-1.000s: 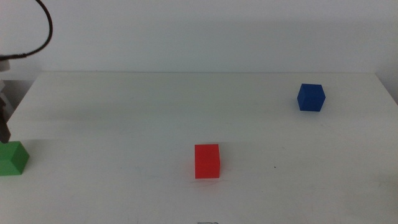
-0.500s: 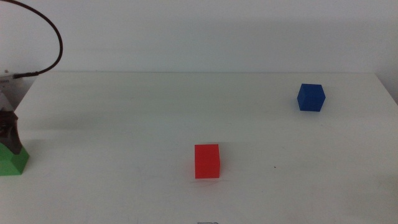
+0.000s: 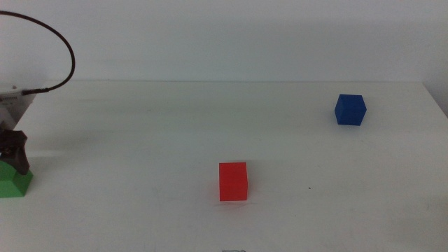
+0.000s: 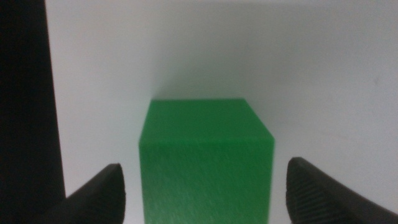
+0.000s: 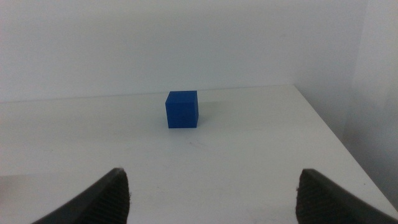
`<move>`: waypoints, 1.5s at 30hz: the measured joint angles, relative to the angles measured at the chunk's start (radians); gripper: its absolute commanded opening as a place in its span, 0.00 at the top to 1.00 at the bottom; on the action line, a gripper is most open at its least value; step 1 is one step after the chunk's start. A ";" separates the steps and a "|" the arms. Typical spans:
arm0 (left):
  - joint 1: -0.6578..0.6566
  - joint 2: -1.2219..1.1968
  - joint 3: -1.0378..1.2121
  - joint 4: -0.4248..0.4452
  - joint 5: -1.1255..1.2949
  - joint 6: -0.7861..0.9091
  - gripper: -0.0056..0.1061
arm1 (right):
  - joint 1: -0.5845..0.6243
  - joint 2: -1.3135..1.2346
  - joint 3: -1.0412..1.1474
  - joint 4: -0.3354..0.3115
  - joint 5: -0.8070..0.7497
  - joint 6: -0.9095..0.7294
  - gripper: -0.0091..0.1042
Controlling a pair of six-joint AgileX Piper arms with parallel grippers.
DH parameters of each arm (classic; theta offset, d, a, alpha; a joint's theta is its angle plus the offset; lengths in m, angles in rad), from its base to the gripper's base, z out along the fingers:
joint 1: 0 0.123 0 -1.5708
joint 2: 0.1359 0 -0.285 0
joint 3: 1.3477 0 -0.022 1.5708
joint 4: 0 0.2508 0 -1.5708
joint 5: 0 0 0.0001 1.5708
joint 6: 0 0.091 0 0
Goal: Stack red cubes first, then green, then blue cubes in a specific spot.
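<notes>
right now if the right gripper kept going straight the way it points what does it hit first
Most likely the blue cube: it sits nearly centred ahead of the open right gripper, with only bare table before it. Depth is hard to judge.

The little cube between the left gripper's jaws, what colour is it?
Bright green: the small solid green cube, seen best in the left wrist view.
</notes>
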 measured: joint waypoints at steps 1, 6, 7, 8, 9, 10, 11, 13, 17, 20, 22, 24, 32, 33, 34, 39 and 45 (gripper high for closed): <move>0.000 0.004 0.000 0.000 -0.006 0.001 0.21 | 0.000 0.000 0.000 0.000 0.000 0.000 0.09; 0.000 0.019 0.000 0.000 -0.029 0.002 0.27 | 0.000 0.000 0.000 0.000 0.000 0.000 0.09; 0.000 0.021 0.000 0.000 -0.033 0.004 0.28 | 0.000 0.000 0.000 0.000 0.000 0.000 0.09; 0.000 0.023 0.000 0.000 -0.035 0.005 0.29 | 0.000 0.000 0.000 0.000 0.000 0.000 0.09; 0.000 0.026 0.000 0.000 -0.037 0.006 0.30 | 0.000 0.000 0.000 0.000 0.000 0.000 0.09; 0.000 0.031 0.000 0.000 -0.038 0.006 0.31 | 0.000 0.000 0.000 0.000 0.000 0.000 0.09; 0.000 0.036 0.000 -0.001 -0.040 0.008 0.31 | 0.000 0.000 0.000 0.000 0.000 0.000 0.09; 0.000 0.045 0.000 -0.005 -0.042 0.008 0.33 | 0.000 0.000 0.000 0.000 0.000 0.000 0.09; 0.000 0.056 0.000 -0.010 -0.045 0.009 0.39 | 0.000 0.000 0.000 0.000 0.000 0.000 0.09; 0.000 0.058 0.000 -0.013 -0.045 0.011 0.49 | 0.000 0.000 0.000 0.000 0.000 0.000 0.09; 0.000 0.058 -0.002 -0.020 -0.031 0.012 0.58 | 0.000 0.000 0.000 0.000 0.000 0.000 0.09; 0.000 0.058 -0.005 -0.037 -0.009 0.012 0.65 | 0.000 0.000 0.000 0.000 0.000 0.000 0.09; -0.101 -0.019 -0.009 -0.035 0.088 -0.115 0.71 | 0.000 0.000 0.000 0.000 0.000 0.000 0.09; -0.141 -0.041 -0.010 -0.021 0.095 -0.159 0.71 | 0.000 0.000 0.000 0.000 0.000 0.000 0.09; -0.187 -0.063 -0.013 -0.013 0.102 -0.208 0.71 | 0.000 0.000 0.000 0.000 0.000 0.000 0.09; -0.426 -0.137 -0.015 -0.007 0.134 -0.493 0.71 | 0.000 0.000 0.000 0.000 0.000 0.000 0.09; -0.718 -0.158 -0.015 -0.007 0.134 -0.806 0.71 | 0.000 0.000 0.000 0.000 0.000 0.000 0.09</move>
